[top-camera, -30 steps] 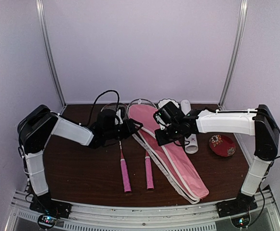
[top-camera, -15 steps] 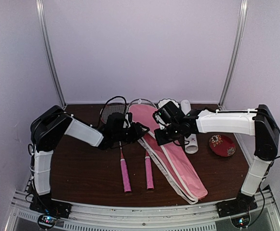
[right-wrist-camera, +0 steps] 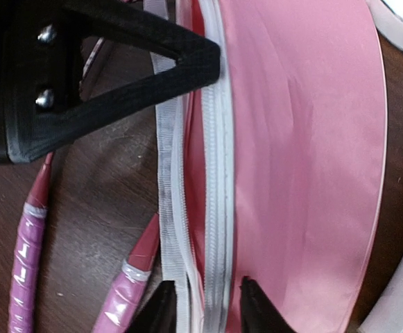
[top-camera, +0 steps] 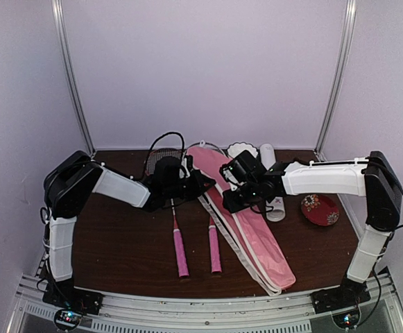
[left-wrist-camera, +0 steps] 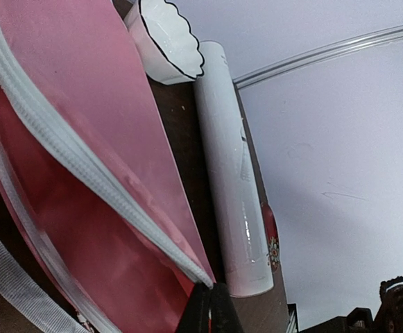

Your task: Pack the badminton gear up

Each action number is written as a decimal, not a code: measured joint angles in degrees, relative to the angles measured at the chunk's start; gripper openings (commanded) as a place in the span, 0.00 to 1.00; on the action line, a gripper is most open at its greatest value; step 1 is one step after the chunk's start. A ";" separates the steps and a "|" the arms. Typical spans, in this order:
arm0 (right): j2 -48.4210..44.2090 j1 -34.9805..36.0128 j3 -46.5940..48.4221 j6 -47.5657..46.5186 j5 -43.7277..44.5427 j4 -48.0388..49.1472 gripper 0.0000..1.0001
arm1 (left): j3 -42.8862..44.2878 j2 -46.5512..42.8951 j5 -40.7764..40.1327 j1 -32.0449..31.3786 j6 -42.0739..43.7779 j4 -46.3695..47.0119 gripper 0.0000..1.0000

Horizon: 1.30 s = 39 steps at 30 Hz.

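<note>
The long pink cover (top-camera: 253,232) lies on a slant across the table, its white zip edge (right-wrist-camera: 218,208) parted. My left gripper (top-camera: 202,182) is shut on that zip edge near the cover's wide end; in the left wrist view its jaws (left-wrist-camera: 211,305) pinch the white band over the pink cloth (left-wrist-camera: 83,104). My right gripper (top-camera: 227,202) stands open a little further down the cover, its fingertips (right-wrist-camera: 204,309) on either side of the zip bands. Two rackets lie left of the cover, pink handles (top-camera: 180,253) (top-camera: 215,250) toward me. The white tube (top-camera: 270,184) lies right of the cover.
A small white scalloped bowl (top-camera: 241,148) stands at the back beside the tube's far end. A red patterned dish (top-camera: 320,209) sits at the right, under my right forearm. The left gripper's black finger (right-wrist-camera: 118,76) shows close above the right gripper.
My left arm swung right to the cover's zip edge and shut on it. My right gripper, shut before, has opened around the zip edge. The cover shifted slightly.
</note>
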 measured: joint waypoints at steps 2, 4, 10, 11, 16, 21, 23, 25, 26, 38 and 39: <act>0.02 0.04 -0.11 -0.07 0.17 0.09 0.44 | 0.00 0.00 0.00 0.00 0.00 -0.02 0.00; 0.07 0.33 -0.11 0.09 0.52 0.31 0.44 | 0.00 -0.02 -0.02 0.00 0.00 -0.07 0.00; 1.97 1.75 0.15 -0.20 4.57 -0.07 0.43 | 0.00 -0.02 -0.02 0.00 0.24 -0.79 0.00; 2.47 2.03 0.17 -0.37 5.49 -0.46 0.41 | 0.00 -0.02 -0.04 0.00 0.26 -0.85 0.00; 4.31 2.69 1.09 -0.94 8.66 -2.47 0.25 | 0.09 -0.13 0.00 0.00 0.87 -1.33 0.00; 4.79 2.89 2.08 -1.22 10.23 -3.67 0.00 | 0.44 -0.83 -0.04 0.00 2.47 -3.48 0.00; 4.79 2.89 2.64 -0.76 10.47 -4.31 0.00 | 0.50 -1.53 -0.15 0.09 3.58 -5.14 0.08; 4.70 2.89 3.04 -0.74 10.45 -4.48 0.00 | 0.57 -2.45 -0.31 0.37 5.16 -7.23 0.21; 4.61 2.86 3.17 -0.61 10.43 -4.48 0.00 | 0.57 -3.23 -0.44 0.59 6.19 -8.79 0.26; -2.56 -2.51 1.53 5.29 1.38 -1.14 0.00 | -9.20 -26.25 -9.40 7.37 18.78 -21.18 0.48; -3.48 -3.04 1.05 5.75 0.76 -0.55 0.00 | -10.01 -26.77 -9.73 7.96 19.39 -21.31 0.47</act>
